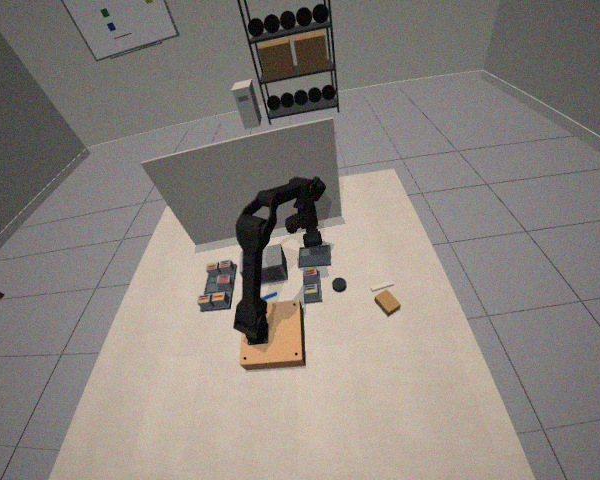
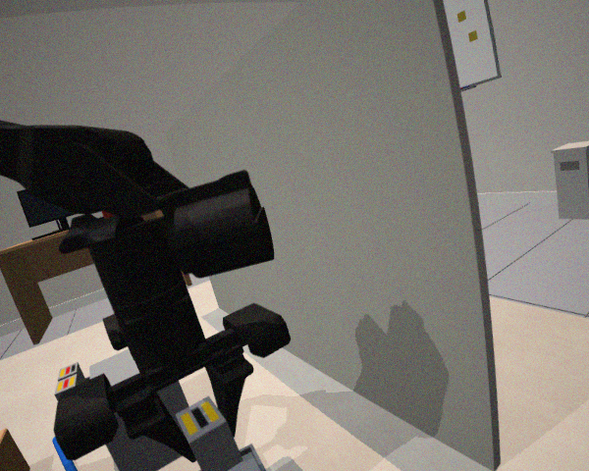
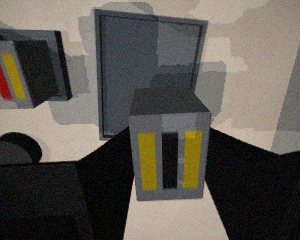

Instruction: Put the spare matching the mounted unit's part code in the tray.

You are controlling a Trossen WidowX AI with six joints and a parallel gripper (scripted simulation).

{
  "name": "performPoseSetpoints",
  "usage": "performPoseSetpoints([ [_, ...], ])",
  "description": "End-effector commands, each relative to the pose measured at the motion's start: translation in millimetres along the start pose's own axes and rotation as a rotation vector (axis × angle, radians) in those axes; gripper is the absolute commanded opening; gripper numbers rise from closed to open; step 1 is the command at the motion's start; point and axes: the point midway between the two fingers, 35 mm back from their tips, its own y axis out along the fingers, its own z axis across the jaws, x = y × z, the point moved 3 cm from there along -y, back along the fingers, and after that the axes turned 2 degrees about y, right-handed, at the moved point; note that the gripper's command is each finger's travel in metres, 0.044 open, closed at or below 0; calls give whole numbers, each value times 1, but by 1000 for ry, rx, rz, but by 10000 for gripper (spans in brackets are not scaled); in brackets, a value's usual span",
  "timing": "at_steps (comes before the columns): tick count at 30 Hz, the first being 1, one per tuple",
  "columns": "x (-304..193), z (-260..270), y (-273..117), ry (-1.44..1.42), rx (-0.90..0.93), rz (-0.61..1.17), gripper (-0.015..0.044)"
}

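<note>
My gripper [image 1: 312, 239] [image 2: 211, 445] [image 3: 163, 130] is shut on a grey block [image 2: 203, 423] [image 3: 170, 162] whose label has yellow, black and yellow bars. It holds the block above the table close to the tray [image 1: 317, 261] [image 2: 252, 455] [image 3: 124, 65]. In the wrist view the block overlaps the tray's near edge. The tray shows no block in it. A large grey box [image 1: 275, 262] stands beside the tray; no code is readable on it. Spares with coloured bars sit in a left rack [image 1: 212, 287] and a right rack [image 1: 313, 301] [image 3: 64, 70].
A grey upright panel [image 1: 248, 186] [image 2: 335, 202] stands behind the tray and box. A black puck [image 1: 338, 284] [image 3: 17, 148] lies beside the right rack. A blue stick [image 1: 269, 296] [image 2: 64, 456], a white stick [image 1: 382, 286] and a brown block [image 1: 387, 302] lie on the table.
</note>
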Motion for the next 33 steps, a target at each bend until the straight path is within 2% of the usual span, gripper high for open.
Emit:
performPoseSetpoints([
  [1, 1, 2, 9, -3, 13, -4, 0],
  [33, 3, 5, 36, -3, 13, -4, 0],
])
